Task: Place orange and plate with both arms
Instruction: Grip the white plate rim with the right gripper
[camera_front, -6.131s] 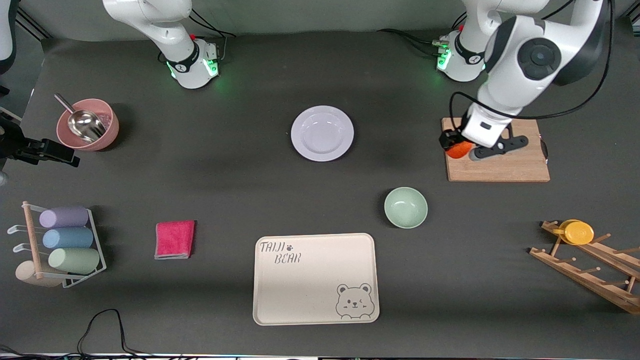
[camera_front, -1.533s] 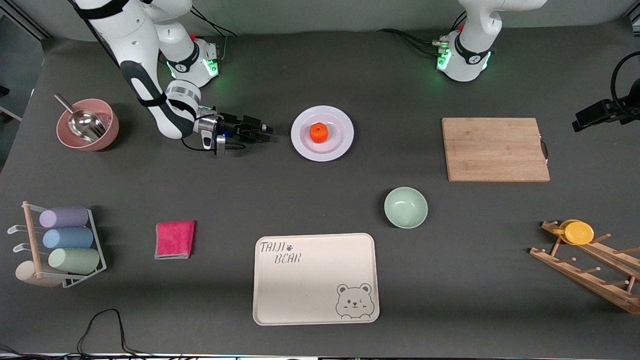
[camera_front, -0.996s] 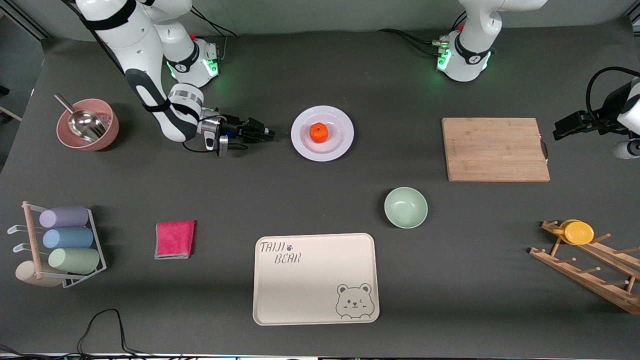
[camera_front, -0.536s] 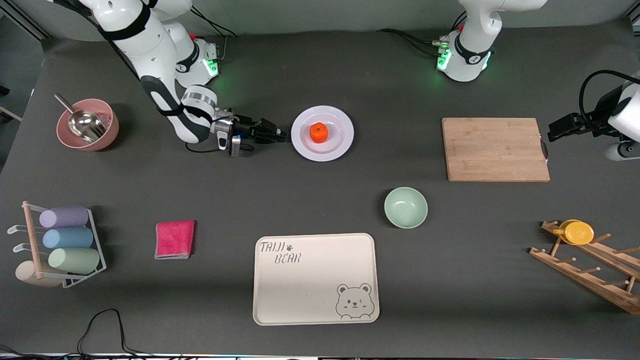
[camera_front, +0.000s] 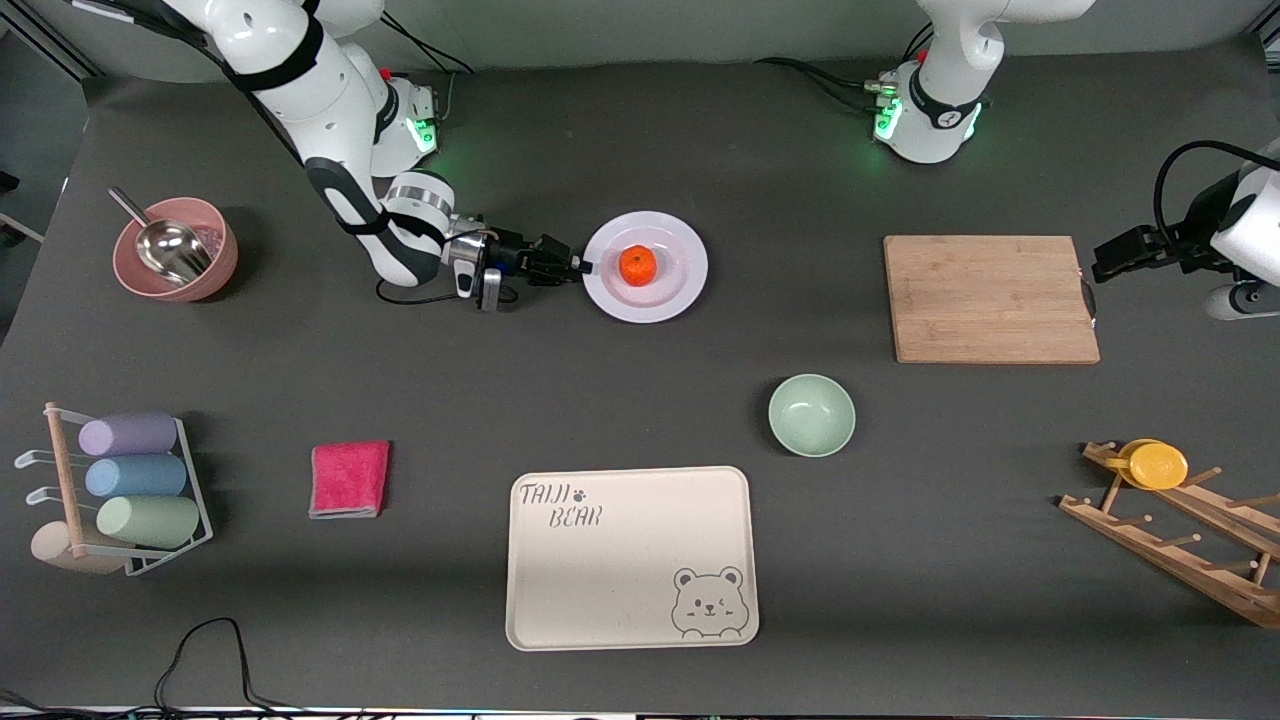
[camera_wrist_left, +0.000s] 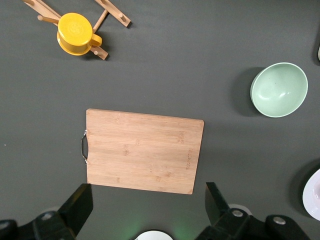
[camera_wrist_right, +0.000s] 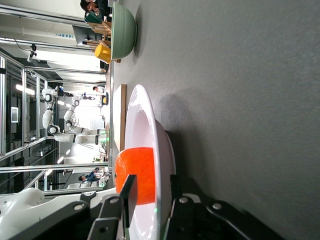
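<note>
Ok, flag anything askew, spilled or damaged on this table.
Nothing stands out. The orange sits centred on the plate, the right gripper straddles its rim, and the left gripper, open, waits over the table beside the cutting board.

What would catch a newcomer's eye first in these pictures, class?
The bright orange sits in the middle of the pale plate at the table's centre, with the right claw low at the plate's rim, one finger above it and one below, not yet clamped. The left claw hangs open, waiting, over the table beside the wooden cutting board. Nearer the camera lies the cream bear-printed tray.
</note>
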